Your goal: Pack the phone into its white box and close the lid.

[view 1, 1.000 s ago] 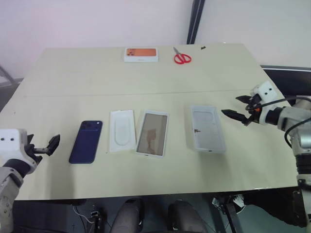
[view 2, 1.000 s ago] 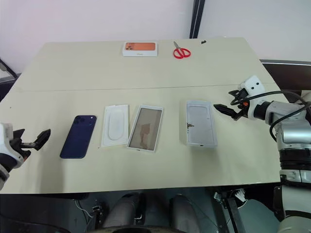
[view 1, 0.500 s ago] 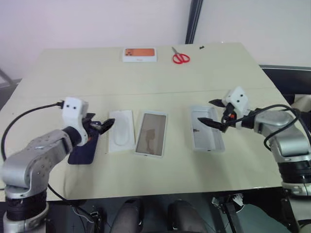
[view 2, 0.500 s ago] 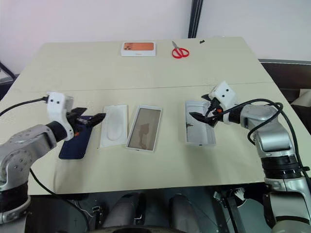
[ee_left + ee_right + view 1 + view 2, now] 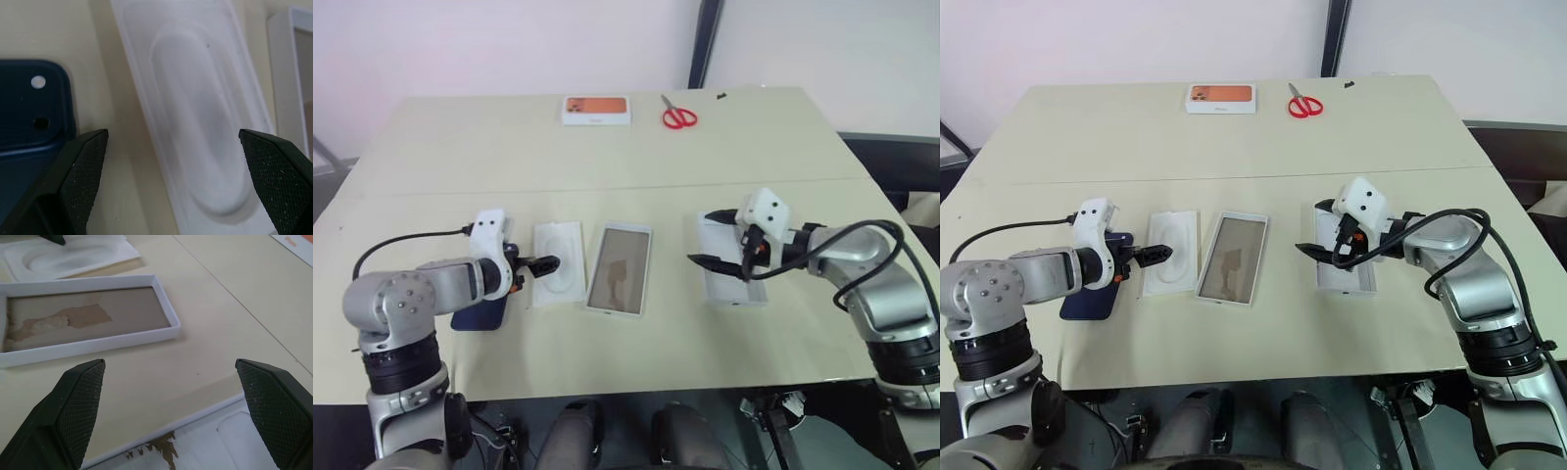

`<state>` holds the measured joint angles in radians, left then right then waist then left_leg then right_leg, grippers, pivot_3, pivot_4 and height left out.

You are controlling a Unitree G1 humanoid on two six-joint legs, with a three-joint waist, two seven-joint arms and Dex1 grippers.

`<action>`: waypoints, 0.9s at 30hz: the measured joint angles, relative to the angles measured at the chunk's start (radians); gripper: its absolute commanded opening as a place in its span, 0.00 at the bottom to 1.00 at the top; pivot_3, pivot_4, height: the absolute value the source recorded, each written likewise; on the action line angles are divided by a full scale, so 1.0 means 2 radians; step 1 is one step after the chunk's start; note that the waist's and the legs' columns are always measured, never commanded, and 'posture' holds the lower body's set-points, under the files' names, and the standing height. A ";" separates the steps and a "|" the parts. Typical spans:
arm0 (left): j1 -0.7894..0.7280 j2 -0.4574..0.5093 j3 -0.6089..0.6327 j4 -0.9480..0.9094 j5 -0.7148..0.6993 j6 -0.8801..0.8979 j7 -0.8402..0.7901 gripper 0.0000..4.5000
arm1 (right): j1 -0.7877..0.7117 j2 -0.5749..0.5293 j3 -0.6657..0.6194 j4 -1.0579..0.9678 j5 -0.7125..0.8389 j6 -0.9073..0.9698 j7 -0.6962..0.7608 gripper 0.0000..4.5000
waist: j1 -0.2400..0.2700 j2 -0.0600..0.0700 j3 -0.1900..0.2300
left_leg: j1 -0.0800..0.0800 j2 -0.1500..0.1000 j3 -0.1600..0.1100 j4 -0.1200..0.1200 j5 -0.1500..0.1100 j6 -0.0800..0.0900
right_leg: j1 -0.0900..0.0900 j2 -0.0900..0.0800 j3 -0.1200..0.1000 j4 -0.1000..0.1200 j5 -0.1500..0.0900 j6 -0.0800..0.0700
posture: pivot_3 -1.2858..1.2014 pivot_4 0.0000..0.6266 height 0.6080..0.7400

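Observation:
The dark navy phone (image 5: 1087,302) lies flat at the left, largely covered by my left arm; its camera corner (image 5: 29,98) shows in the left wrist view. My left gripper (image 5: 544,262) hovers open, straddling the gap between the phone and the flat white insert (image 5: 560,272). The white box (image 5: 620,269), tan inside, sits just right of the insert. Further right lies the lid (image 5: 1344,282), pale inside up. My right gripper (image 5: 703,236) hangs open over the lid's left edge, pointing toward the box (image 5: 83,318). Neither gripper holds anything.
A white box with an orange phone picture (image 5: 597,110) and red scissors (image 5: 679,117) lie at the table's far edge. The beige table (image 5: 607,166) has a seam running across its middle.
Both arms swung inward. The left gripper came from the left table edge, across the phone, to the insert. The right gripper moved left from beside the lid to over its left edge.

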<state>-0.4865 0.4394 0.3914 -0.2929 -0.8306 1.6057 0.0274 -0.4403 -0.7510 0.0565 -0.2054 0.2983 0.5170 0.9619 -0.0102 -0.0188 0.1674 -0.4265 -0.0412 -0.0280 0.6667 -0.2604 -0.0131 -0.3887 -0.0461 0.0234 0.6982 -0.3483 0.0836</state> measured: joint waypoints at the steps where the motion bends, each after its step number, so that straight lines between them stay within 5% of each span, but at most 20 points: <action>1: -0.001 0.000 -0.001 0.003 -0.006 0.000 0.007 1.00 | 0.000 0.003 0.003 0.000 0.000 0.000 0.000 0.99 | 0.000 0.000 0.000 | 0.000 0.000 0.000 0.000 0.000 0.000 | 0.000 0.000 0.000 0.000 0.000 0.000 | 0.52 0.24 1.00; 6: -0.018 -0.001 -0.006 0.027 -0.038 0.000 0.045 1.00 | 0.000 0.017 0.012 -0.003 0.000 -0.001 -0.003 0.99 | 0.001 0.000 0.000 | 0.000 0.000 0.000 0.000 0.000 0.000 | 0.000 0.000 0.000 0.000 0.000 0.000 | 0.52 0.24 1.00; 8: -0.021 -0.003 -0.007 0.032 -0.043 0.000 0.056 0.88 | 0.000 0.020 0.015 -0.005 0.000 -0.001 -0.006 1.00 | 0.001 0.000 0.000 | 0.000 0.000 0.000 0.000 0.000 0.000 | 0.000 0.000 0.000 0.000 0.000 0.000 | 0.52 0.24 1.00; 16: -0.035 -0.029 0.016 0.068 -0.042 0.000 0.081 0.03 | 0.014 0.021 0.018 -0.026 0.000 0.000 -0.013 1.00 | 0.001 0.000 0.000 | 0.000 0.000 0.000 0.000 0.000 0.000 | 0.000 0.000 0.000 0.000 0.000 0.000 | 0.52 0.24 1.00; 27: -0.079 -0.046 0.103 0.089 -0.014 0.000 0.085 0.01 | 0.018 0.021 0.018 -0.035 0.001 0.010 -0.018 1.00 | 0.000 0.000 0.000 | 0.000 0.000 0.000 0.000 0.000 0.000 | 0.000 0.000 0.000 0.000 0.000 0.000 | 0.52 0.24 1.00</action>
<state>-0.6448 0.3471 0.5969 -0.1146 -0.8588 1.6057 0.1973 -0.4046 -0.7088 0.0922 -0.2761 0.3003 0.5364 0.9251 -0.0100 -0.0190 0.1671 -0.4266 -0.0415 -0.0282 0.6671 -0.2598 -0.0141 -0.3892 -0.0460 0.0231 0.6987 -0.3483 0.0837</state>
